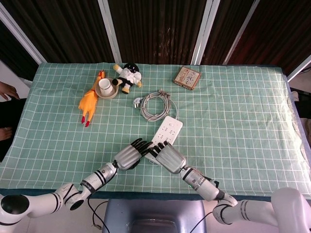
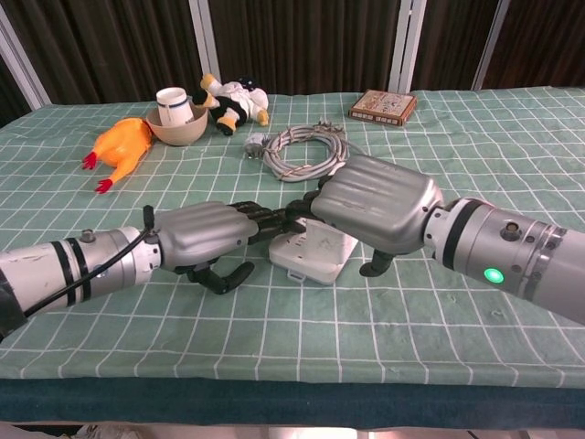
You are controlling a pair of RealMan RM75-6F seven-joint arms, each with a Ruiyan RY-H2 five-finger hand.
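Both hands meet over the near end of the white power strip [image 2: 311,252] on the green cloth [image 1: 233,121]; left hand [image 2: 203,234] fingers stretched flat, touching its edge; right hand [image 2: 370,208] lies palm-down on top, fingers curled; whether either truly grips, cannot tell. Strip likely rigid, light, smooth plastic; best taken across its long sides. Behind it its coiled cable [image 1: 154,104] may drag; farther off, rubber chicken [image 1: 88,103], cup in bowl [image 1: 106,89], plush doll [image 1: 128,75], small box [image 1: 187,77], none obstructing.

We see a table [image 1: 252,121] draped edge to edge in a green cloth [image 1: 233,145] ruled with a white grid, its front hem dropping over the near side. Behind it stand dark brown panels [image 1: 155,29] split by slanted white metal posts [image 1: 108,29]. Daylight falls evenly across the cloth, casting only soft shadows. At the far left edge, pale floor [image 1: 12,77] shows beside the table.
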